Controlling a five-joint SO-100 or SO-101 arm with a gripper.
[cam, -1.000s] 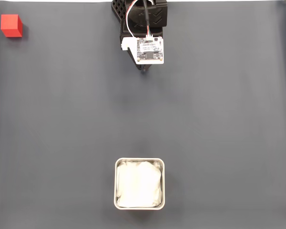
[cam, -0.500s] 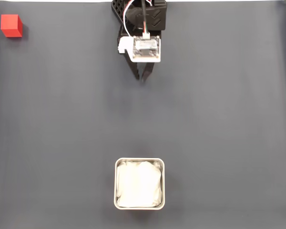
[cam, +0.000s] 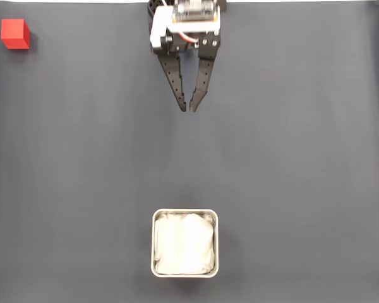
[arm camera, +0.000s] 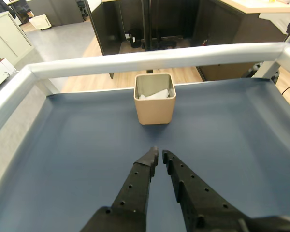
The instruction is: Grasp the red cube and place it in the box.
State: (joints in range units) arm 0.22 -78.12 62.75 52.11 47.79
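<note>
The red cube (cam: pixel 15 33) sits at the far top-left corner of the dark mat in the fixed view, well to the left of the arm. The box (cam: pixel 185 212) stands at the bottom middle, white-rimmed with a white cloth lining; in the wrist view the box (arm camera: pixel 154 110) is a beige-walled cup straight ahead by the far rail. My gripper (cam: pixel 187 108) hangs at the top middle, pointing down the view toward the box, fingers together with only a sliver between the tips and nothing held. Its black fingers (arm camera: pixel 140 179) reach up from the bottom of the wrist view.
A grey metal rail (arm camera: pixel 154 57) borders the table on the far side and left in the wrist view, with office floor and furniture beyond. Bare dark mat (cam: pixel 290 158) spreads between the gripper, the cube and the box.
The wrist has swung up toward the top edge of the fixed view, and the fingers now stretch out at full length toward the box. Cube and box have not moved.
</note>
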